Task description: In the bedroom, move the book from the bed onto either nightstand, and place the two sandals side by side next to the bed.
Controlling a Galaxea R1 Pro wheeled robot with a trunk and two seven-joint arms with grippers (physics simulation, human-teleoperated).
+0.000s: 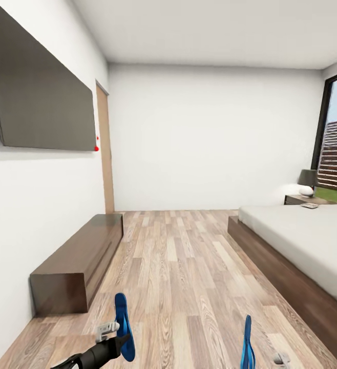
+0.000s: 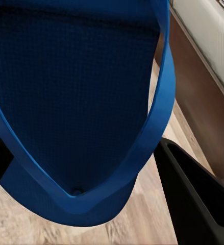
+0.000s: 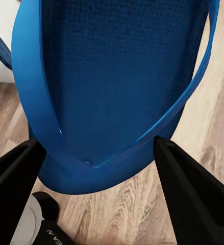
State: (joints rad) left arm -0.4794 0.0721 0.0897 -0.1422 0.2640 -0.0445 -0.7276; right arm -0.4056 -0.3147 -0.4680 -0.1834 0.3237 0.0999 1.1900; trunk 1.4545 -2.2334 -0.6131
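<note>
Blue sandals, one in each gripper: the left gripper (image 1: 118, 333) is closed on the left sandal (image 1: 122, 328), the right gripper (image 3: 99, 176) on the right sandal (image 1: 247, 343), both carried upright low at the near edge of the room. Wood-plank floor (image 1: 184, 266) runs ahead, a low brown bench (image 1: 81, 261) on the left, the bed (image 1: 301, 241) on the right. Farther off, the nightstand (image 1: 304, 200) carries a lamp (image 1: 308, 179). Each sandal looks pinched by the toe end, so I judge one could swing or slip out while rolling, or land askew. No writing is readable; the book I cannot pick out.
</note>
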